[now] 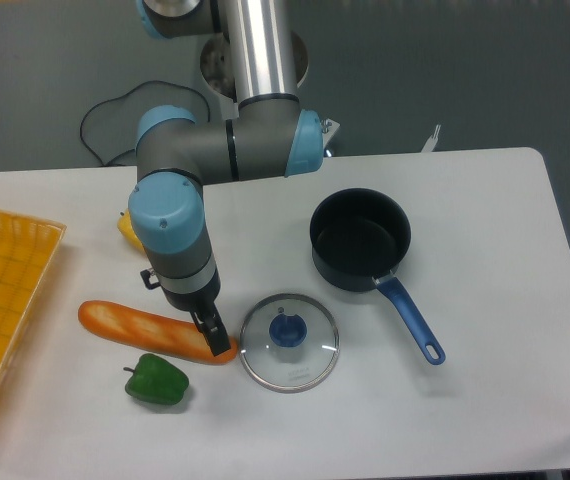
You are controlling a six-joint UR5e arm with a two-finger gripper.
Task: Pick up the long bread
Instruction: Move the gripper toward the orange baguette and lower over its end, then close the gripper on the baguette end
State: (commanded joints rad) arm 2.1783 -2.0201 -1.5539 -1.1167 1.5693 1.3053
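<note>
The long bread (135, 327), a glossy orange-brown loaf, lies flat on the white table at the front left, slanting down to the right. My gripper (212, 337) points down over the loaf's right end, its dark fingertips overlapping that end. The arm's wrist hides the gap between the fingers, so I cannot tell how wide they stand. The loaf rests on the table.
A green pepper (156, 380) sits just in front of the loaf. A glass lid (289, 342) with a blue knob lies to the right of my gripper. Behind it stands a dark pot (360, 240) with a blue handle. A yellow pepper (125, 228) peeks from behind the arm. An orange basket (5, 300) fills the left edge.
</note>
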